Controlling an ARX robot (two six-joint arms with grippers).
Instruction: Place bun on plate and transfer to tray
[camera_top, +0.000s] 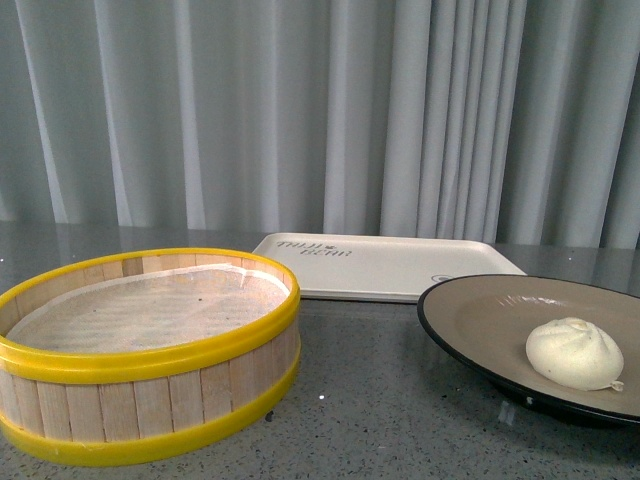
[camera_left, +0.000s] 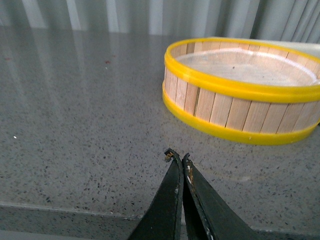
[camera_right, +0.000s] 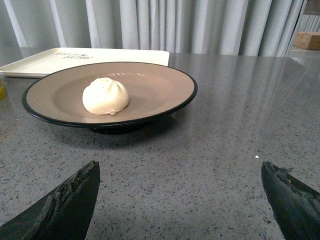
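Front view: the bun (camera_top: 574, 352) lay on the plate (camera_top: 480, 315), not yet on the tray (camera_top: 400, 268); no claw showed.
Left wrist view: the left claw (camera_left: 178, 156) was pressed together, low over the tabletop (camera_left: 75, 125), with the steamer basket (camera_left: 240, 95) ahead of it; likely idle.
Right wrist view: the right claw (camera_right: 179, 170) was spread wide and faced the plate just ahead, probably to take its rim; the tray lay beyond.

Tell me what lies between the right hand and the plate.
Only bare table lies between the open right hand and the plate, as the right wrist view shows.
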